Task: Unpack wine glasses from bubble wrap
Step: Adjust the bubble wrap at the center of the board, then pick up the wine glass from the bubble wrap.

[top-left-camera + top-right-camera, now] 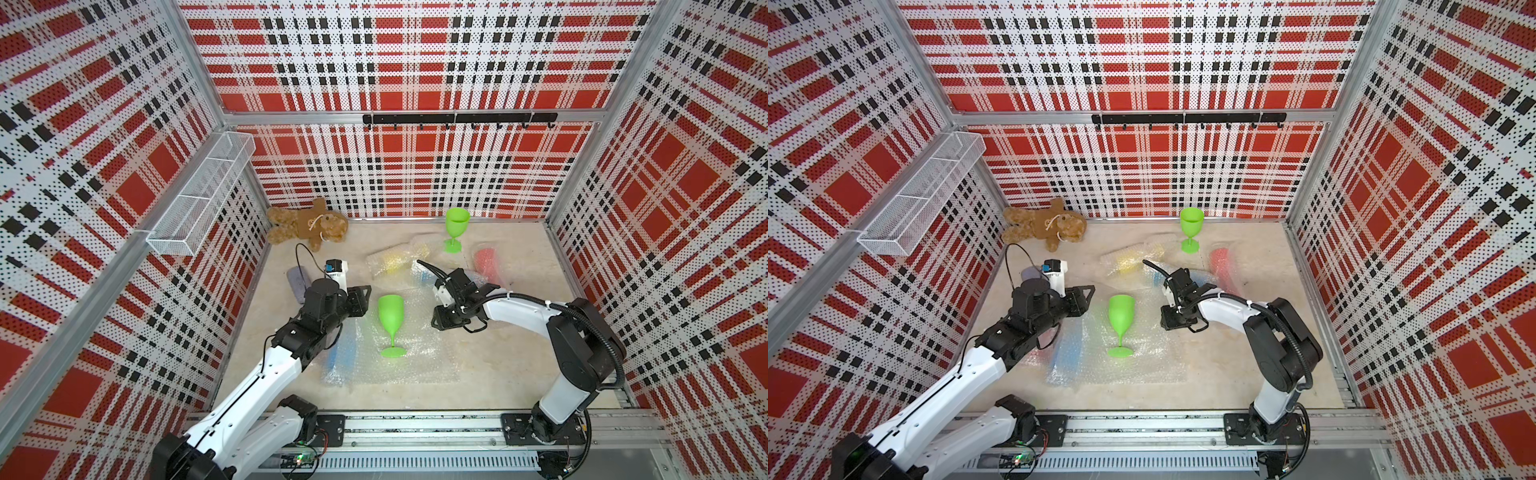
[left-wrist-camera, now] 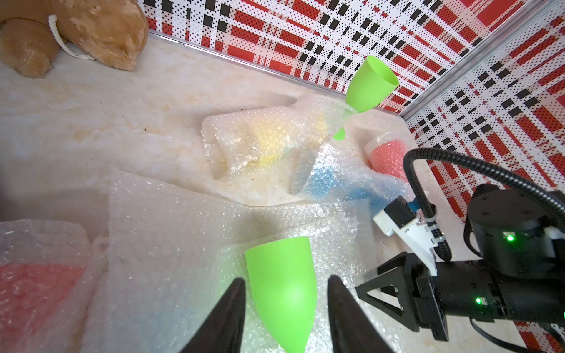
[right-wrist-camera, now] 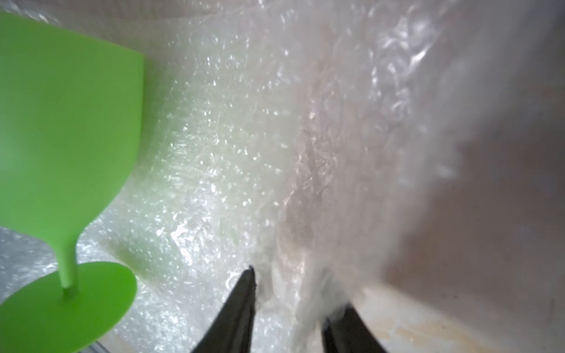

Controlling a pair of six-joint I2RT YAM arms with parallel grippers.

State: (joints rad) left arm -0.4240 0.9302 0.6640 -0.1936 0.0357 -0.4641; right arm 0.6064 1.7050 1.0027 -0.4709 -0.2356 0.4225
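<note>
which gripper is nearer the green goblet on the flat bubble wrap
Right. The right gripper is right beside the green goblet; the left gripper stands apart on its other side.

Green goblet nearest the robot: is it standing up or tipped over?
Tipped over. The near green goblet lies on its side, stretched flat along the bubble wrap; the far green goblet stands upright.

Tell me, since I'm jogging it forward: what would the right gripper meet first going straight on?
Probably the bubble wrap directly ahead of the right gripper; the nearer green goblet sits beside that line.
</note>
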